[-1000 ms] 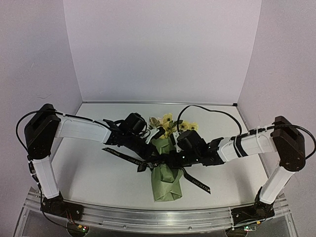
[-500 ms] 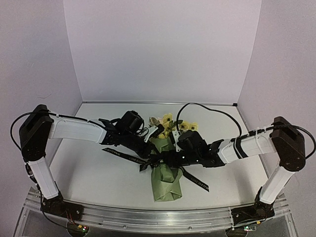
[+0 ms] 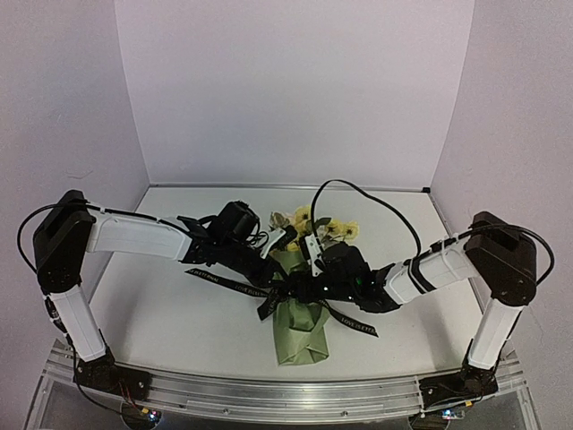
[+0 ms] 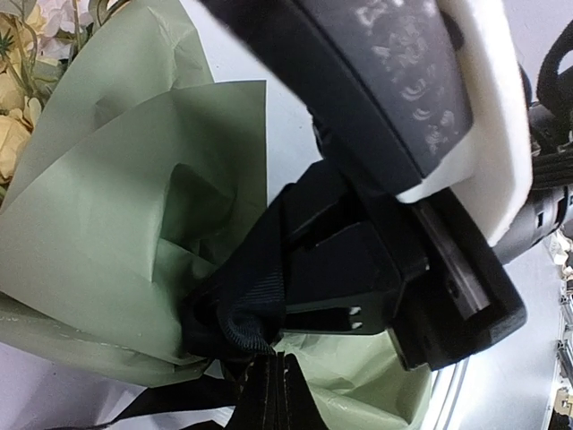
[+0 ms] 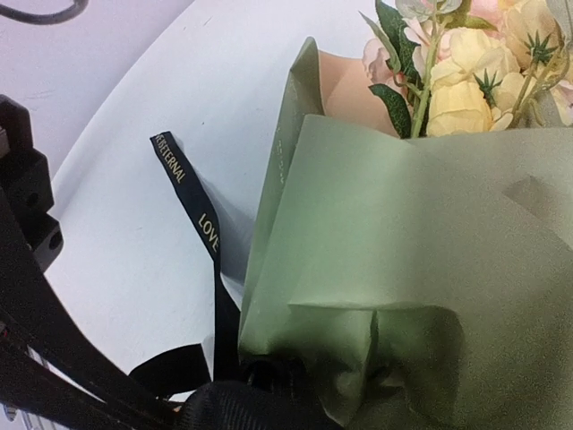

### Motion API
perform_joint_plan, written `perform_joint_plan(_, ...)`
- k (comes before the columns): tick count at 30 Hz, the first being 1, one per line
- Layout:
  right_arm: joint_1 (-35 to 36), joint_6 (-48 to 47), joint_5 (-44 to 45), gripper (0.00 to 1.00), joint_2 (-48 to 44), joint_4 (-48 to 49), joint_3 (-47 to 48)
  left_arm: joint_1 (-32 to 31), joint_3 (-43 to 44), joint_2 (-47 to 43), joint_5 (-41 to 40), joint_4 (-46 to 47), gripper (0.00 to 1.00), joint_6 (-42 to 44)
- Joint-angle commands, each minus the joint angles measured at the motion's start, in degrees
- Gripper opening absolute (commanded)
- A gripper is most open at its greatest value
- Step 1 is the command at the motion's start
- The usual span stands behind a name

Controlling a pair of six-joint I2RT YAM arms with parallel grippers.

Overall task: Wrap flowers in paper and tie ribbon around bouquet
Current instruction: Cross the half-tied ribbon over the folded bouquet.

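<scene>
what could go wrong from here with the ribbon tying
1. The left gripper and right gripper are shut, almost touching over the paper; they could collide.
2. Pulling the ribbon may crumple the paper or drag the flowers.
3. The ribbon's ends lie loose, so the tie may slip.

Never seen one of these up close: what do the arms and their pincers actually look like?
The left arm and right arm both have white shells on the long segments and chunky black joints. Thin black cables loop off them. The left gripper and right gripper are black and two-fingered, with white trim behind the fingers.
</scene>
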Motion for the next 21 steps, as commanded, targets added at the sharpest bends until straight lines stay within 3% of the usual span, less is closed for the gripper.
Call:
perform_joint_plan(1, 0.28, -5.07, 2.63, 0.0, 2.96, 10.93, -1.86, 0.03, -0.42, -1.81, 1.45, 1.74, 0.0, 0.45)
perform_joint_plan(13, 0.34, -12.31, 1.12, 0.0, 2.78, 11.37, -1.06, 0.09, -0.96, -2.2, 0.2, 2.2, 0.01, -0.14)
perform_joint_plan(21, 0.33, -12.95, 0.58, 0.0, 4.18, 11.37, 0.08, 0.55, -1.56, -4.0, -0.44, 2.75, 0.21, -0.34)
